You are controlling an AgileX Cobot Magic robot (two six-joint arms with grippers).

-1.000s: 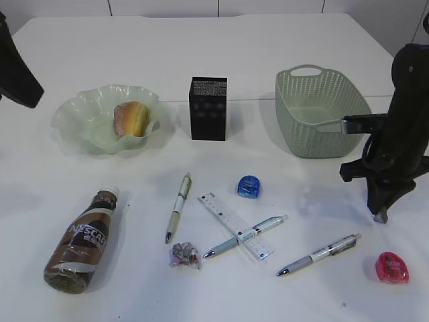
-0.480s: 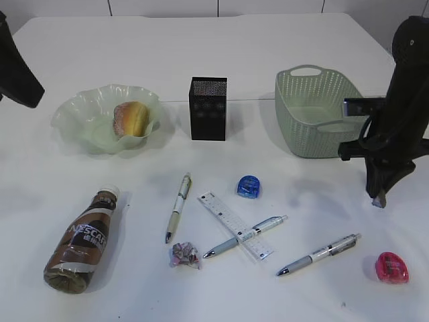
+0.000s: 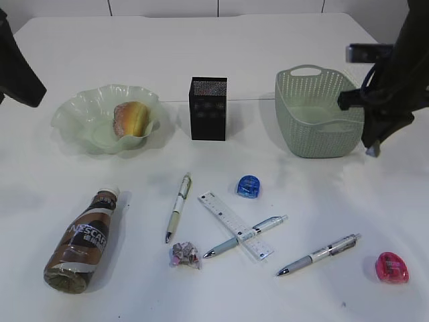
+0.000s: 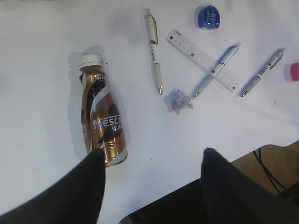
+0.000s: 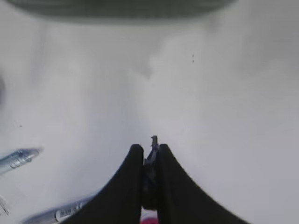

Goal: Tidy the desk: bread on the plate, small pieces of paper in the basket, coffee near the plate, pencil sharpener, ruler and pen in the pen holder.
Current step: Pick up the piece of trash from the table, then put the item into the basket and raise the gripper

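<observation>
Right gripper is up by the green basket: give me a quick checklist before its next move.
1. Right gripper shut on a small greyish scrap of paper: ok.
2. Left gripper open over the lying brown coffee bottle: ok.
3. Bread roll on the wavy green glass plate: ok.
4. Crumpled paper scrap in the green woven basket: not ok.
5. Clear ruler free to lift: not ok, a pen lies across it.

The right arm (image 3: 395,74) is cut off by the exterior view's right edge. In the right wrist view the basket (image 5: 117,7) is blurred and cropped at the top, and two pens (image 5: 16,158) are clipped at the left and bottom edges.
</observation>
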